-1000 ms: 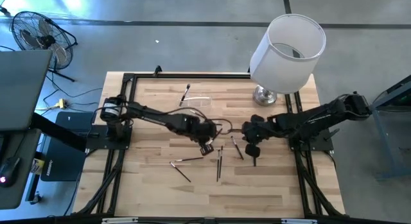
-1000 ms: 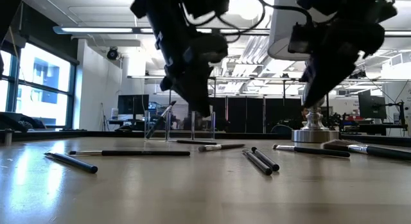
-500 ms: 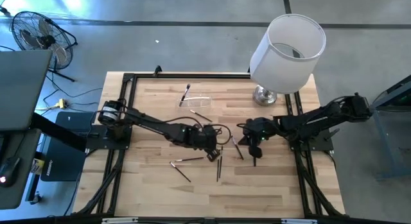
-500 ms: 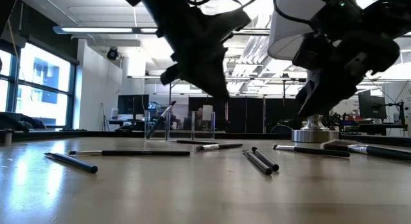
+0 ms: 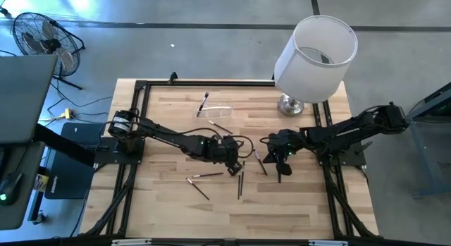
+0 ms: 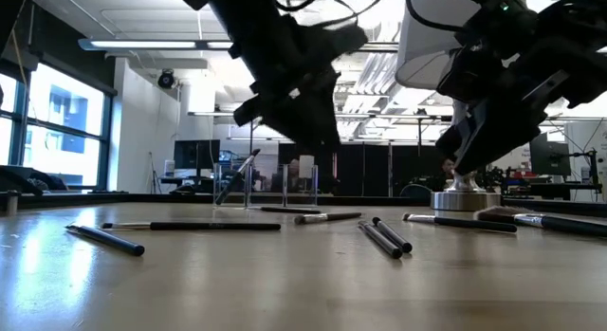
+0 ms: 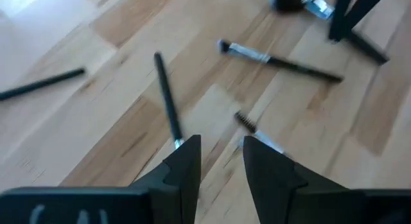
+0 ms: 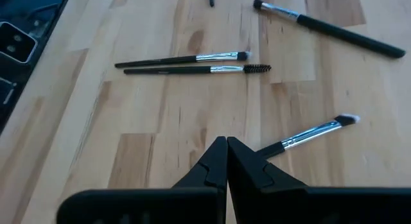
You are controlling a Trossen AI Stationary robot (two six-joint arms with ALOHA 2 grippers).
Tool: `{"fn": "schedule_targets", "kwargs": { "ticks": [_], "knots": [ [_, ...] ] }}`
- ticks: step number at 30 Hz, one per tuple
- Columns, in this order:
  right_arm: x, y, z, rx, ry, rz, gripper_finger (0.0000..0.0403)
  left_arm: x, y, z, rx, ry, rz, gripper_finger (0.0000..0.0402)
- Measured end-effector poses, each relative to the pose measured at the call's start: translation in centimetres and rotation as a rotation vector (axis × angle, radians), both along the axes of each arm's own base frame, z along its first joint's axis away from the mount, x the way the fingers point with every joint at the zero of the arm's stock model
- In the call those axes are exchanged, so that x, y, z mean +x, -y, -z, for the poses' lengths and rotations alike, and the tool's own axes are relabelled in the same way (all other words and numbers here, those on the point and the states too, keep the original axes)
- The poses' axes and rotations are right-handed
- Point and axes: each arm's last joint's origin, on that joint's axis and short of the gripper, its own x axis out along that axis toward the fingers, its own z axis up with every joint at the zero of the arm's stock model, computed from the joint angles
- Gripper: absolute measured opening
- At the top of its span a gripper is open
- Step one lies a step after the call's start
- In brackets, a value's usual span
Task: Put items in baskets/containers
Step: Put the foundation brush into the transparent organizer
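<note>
From above, both arms meet mid-table over slim dark brushes [image 5: 240, 182] strewn on pale wood; the clear cup [image 5: 215, 111] sits well apart near the far edge, one brush in it. Left gripper [image 7: 218, 161] shows a narrow gap between blunt fingers, nothing held. Right gripper [image 8: 227, 161] is pressed closed, empty, above silver-ferruled brushes.

Brushes [image 5: 241, 182] litter table centre; lamp [image 5: 313, 52] blocks far right corner.
</note>
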Motion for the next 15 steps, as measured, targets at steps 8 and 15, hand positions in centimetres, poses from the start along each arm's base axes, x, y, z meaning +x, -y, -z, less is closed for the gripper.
{"fn": "schedule_targets", "kwargs": {
  "ticks": [8,15],
  "knots": [
    [0.0,0.0,-0.1,0.024,0.000,0.003,0.0000,0.1,-0.2,2.6,0.047,-0.115,-0.016,0.0117],
    [0.1,0.0,-0.1,0.023,0.005,0.018,0.0000,0.4,-0.2,5.3,0.020,-0.197,0.002,0.0117]
  ]
}}
